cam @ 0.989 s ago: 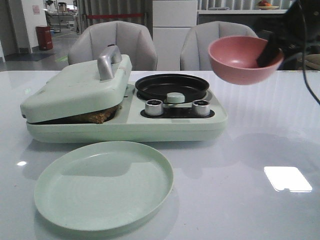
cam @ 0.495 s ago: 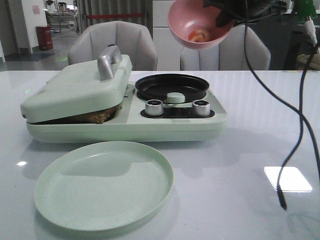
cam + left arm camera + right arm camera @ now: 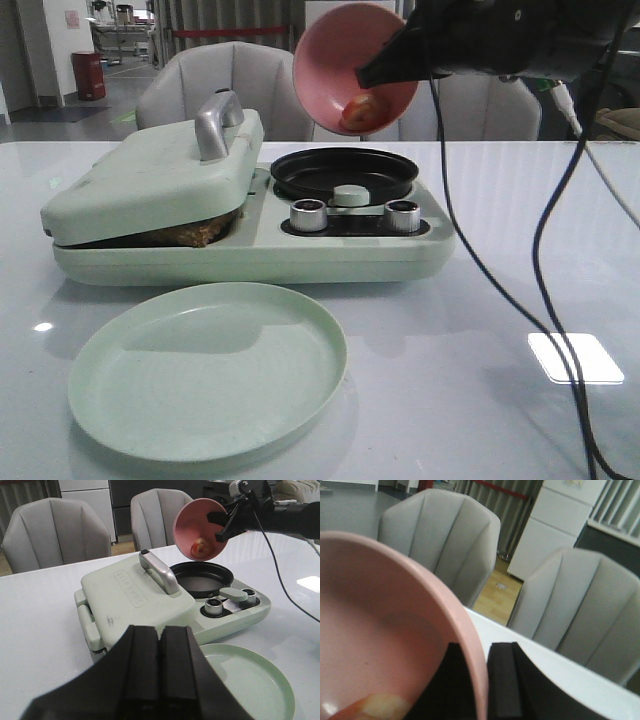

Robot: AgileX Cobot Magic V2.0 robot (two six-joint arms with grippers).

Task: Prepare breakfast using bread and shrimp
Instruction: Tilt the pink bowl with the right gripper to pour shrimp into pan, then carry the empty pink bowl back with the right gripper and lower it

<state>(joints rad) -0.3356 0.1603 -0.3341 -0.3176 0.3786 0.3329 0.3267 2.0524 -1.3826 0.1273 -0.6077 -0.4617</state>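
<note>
A: Where was the shrimp (image 3: 362,110)?

B: Inside the pink bowl (image 3: 345,55), resting against the lowest part of its inner wall. The bowl hung in the air above the black round pan (image 3: 345,172) of the pale green breakfast maker (image 3: 250,250), tipped steeply so its mouth faced the camera in the front view.

A: Which way did the shrimp lie?

B: It was a small curved piece, orange-pink with a whitish patch. Its long axis looked roughly level along the bowl's lower wall, but it was too small to tell which end was which.

A: And the right tool (image 3: 487,680)?

B: Clamped on the bowl's rim, one finger inside the bowl and one outside, as the right wrist view showed.

A: The left tool (image 3: 160,665)?

B: Its fingers were pressed together with nothing between them, hovering short of the maker.

A: The bread (image 3: 190,234)?

B: Only a brown edge showed, under the maker's slightly raised lid (image 3: 150,175) with the silver handle (image 3: 215,122). I could not tell how many slices lay there.

A: Anything else on the table (image 3: 480,350)?

B: A pale green plate (image 3: 208,368) in front of the maker.
</note>
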